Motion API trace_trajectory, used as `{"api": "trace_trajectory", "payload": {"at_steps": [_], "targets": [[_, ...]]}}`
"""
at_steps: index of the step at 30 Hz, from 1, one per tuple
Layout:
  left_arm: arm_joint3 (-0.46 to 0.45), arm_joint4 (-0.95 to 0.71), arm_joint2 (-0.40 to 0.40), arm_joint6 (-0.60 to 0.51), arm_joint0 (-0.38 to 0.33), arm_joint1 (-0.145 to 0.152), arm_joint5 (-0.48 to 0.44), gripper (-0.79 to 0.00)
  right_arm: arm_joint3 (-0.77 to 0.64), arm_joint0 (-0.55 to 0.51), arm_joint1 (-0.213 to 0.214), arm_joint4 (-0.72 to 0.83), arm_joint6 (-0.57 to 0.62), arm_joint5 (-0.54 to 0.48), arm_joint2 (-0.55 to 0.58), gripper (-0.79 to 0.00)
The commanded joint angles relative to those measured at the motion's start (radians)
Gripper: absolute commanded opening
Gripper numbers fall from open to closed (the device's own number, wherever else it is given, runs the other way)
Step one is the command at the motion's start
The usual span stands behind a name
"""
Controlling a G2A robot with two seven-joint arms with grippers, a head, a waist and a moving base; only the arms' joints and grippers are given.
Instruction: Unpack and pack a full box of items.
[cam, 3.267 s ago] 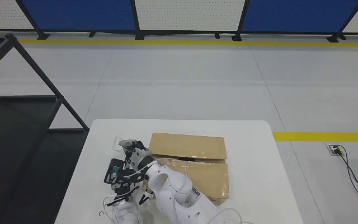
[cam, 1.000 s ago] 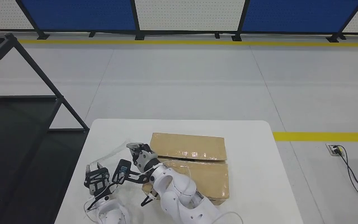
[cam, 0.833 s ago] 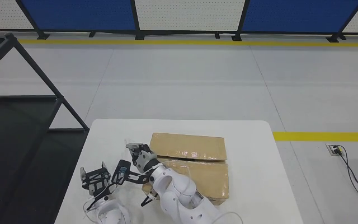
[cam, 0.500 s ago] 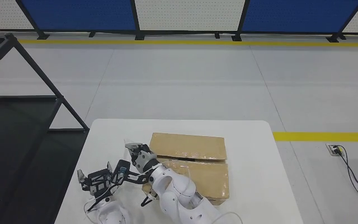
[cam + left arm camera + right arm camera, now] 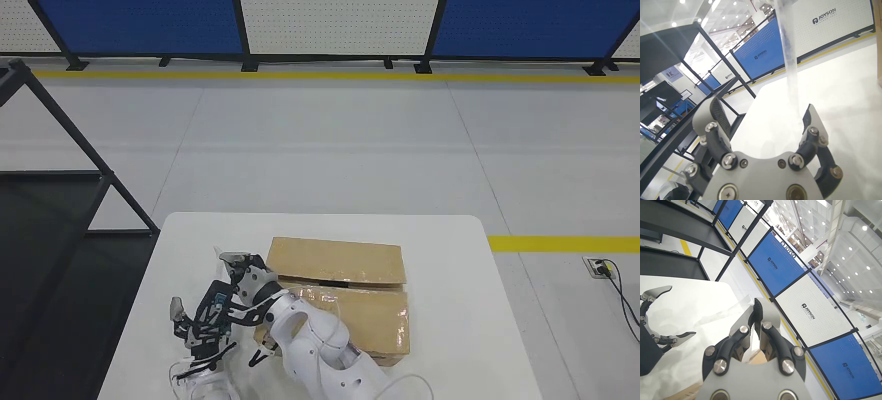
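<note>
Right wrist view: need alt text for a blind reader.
The right gripper is shut on a clear plastic film above the white table. The left gripper sits farther off, open, beside the film. A cardboard box lies under the right gripper, with blue and white partition panels behind.

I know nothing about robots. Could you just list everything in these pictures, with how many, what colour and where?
table: one, white, in the middle of the floor
cardboard box: one, brown, flaps shut, on the table
plastic sheet: one, clear, held up over the table, left of the box
shelf frame: one, black, beside the table on the left
partition panels: several, blue and white, along the far side of the floor
floor lines: two, yellow, one by the panels, one to the right of the table
left gripper: one, grey and black, open, over the table
right gripper: one, grey and black, shut on the plastic sheet
</note>
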Motion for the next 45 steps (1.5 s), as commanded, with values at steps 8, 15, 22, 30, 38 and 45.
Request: {"api": "trace_trajectory", "payload": {"at_steps": [8,15,22,30,38,45], "targets": [[0.1,0.126,0.043,-0.065,-0.081,-0.006,0.092,0.0,0.009,0.003,-0.002,0.013,-0.013,-0.006,0.002,-0.785],[0.124,0.098,0.041,-0.077,-0.108,-0.009,0.099,-0.074,0.01,0.005,-0.001,0.019,-0.027,-0.015,0.007,-0.785],[0.12,0.06,0.024,-0.068,-0.112,-0.007,0.1,-0.117,0.012,0.005,0.001,0.022,-0.037,-0.029,0.014,-0.471],[0.094,0.028,0.007,-0.06,-0.098,-0.005,0.099,-0.129,-0.006,-0.007,0.008,0.01,-0.042,-0.045,0.021,-0.422],[0.075,0.005,-0.011,-0.056,-0.083,-0.003,0.102,-0.139,-0.036,-0.018,0.015,-0.018,-0.034,-0.082,0.02,-0.265],[0.074,-0.002,-0.02,-0.054,-0.08,-0.001,0.103,-0.406,-0.053,-0.025,0.019,-0.034,-0.027,-0.095,0.017,-0.2]]}}
